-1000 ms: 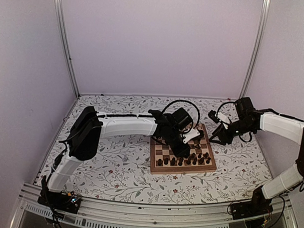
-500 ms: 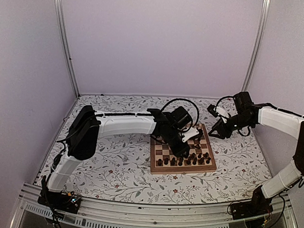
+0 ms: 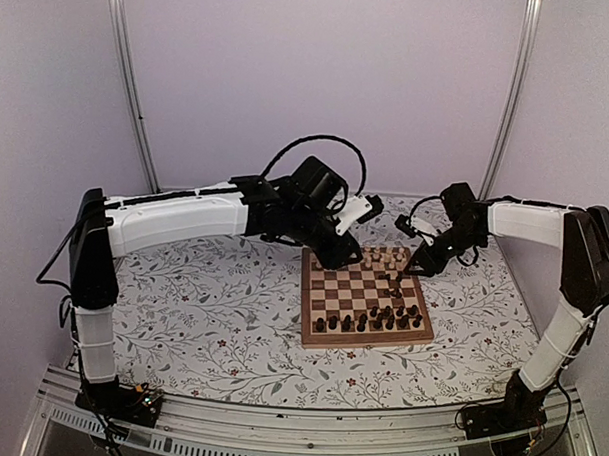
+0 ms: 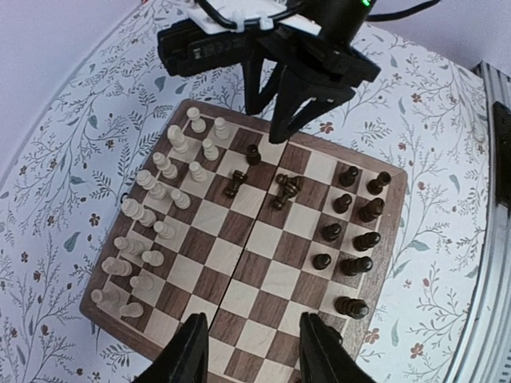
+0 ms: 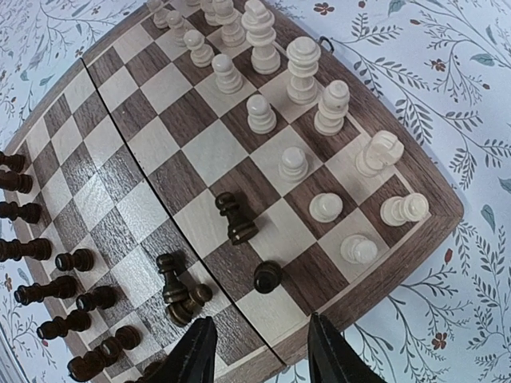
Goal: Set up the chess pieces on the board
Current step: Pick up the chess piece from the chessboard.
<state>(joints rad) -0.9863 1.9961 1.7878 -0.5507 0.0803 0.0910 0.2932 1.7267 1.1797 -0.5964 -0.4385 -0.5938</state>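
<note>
The left tool [image 4: 251, 347] and right tool [image 5: 257, 351] are open and empty above the board [image 3: 334, 287], which lies on the tabletop [image 3: 211, 325] with pale pieces [image 3: 383, 259] along its far edge and dark pieces [image 3: 371, 318] along the near edge.

Toppled dark pieces [image 4: 284, 190] on the board [image 4: 267, 243]

My free lane: the board's [image 4: 263, 239] bare middle; pale pieces [image 4: 164, 230] and dark pieces [image 4: 366, 239] wall its sides, toppled strays [image 4: 285, 187] and the right gripper [image 4: 266, 126] block one end.
</note>
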